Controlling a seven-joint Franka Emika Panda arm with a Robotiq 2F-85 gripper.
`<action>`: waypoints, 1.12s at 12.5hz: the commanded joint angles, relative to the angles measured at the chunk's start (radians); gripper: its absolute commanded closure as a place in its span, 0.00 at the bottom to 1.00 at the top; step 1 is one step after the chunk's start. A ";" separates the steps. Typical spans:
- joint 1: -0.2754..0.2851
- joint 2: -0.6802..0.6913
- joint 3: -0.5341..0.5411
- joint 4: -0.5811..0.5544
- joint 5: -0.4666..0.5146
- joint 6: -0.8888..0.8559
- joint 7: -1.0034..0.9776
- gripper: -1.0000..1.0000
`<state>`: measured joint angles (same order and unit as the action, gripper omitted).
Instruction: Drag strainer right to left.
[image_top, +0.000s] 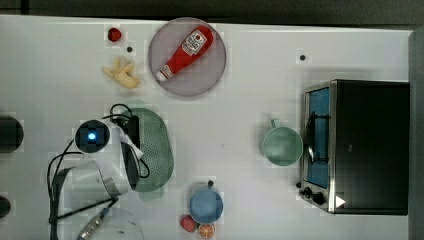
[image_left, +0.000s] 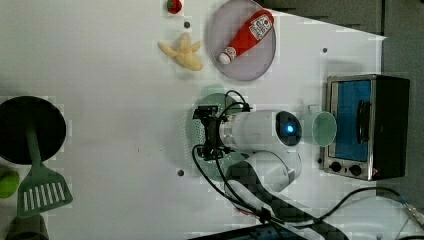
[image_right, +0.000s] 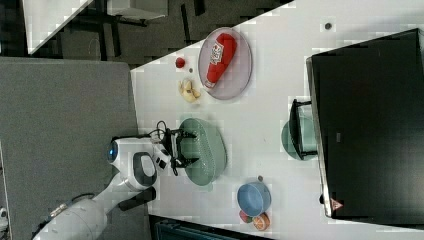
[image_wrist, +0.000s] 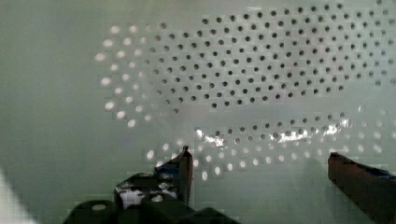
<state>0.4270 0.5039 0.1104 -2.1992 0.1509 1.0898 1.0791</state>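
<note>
Hovering over the strainer (image_top: 155, 150), pincer (image_wrist: 259, 161) spread wide, grasping nothing.
Strainer sits on the white tabletop (image_top: 240, 100) toward the top view's left, near the blue bowl (image_top: 206, 205). Best bet: sink the fingers inside the perforated basin, press against a wall, drag low and slow.

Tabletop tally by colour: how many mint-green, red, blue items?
Mint-green: 2, strainer, mug
Red: 3, ketchup bottle, strawberry, red fruit beside the bowl
Blue: 1, bowl
Total: 6
</note>
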 joint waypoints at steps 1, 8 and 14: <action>0.040 0.032 -0.015 0.094 0.044 -0.041 0.072 0.00; 0.118 0.103 -0.015 0.220 0.080 -0.052 0.165 0.00; 0.177 0.152 -0.015 0.291 0.081 -0.058 0.209 0.00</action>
<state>0.5796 0.6436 0.0916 -1.9336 0.2480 1.0342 1.2295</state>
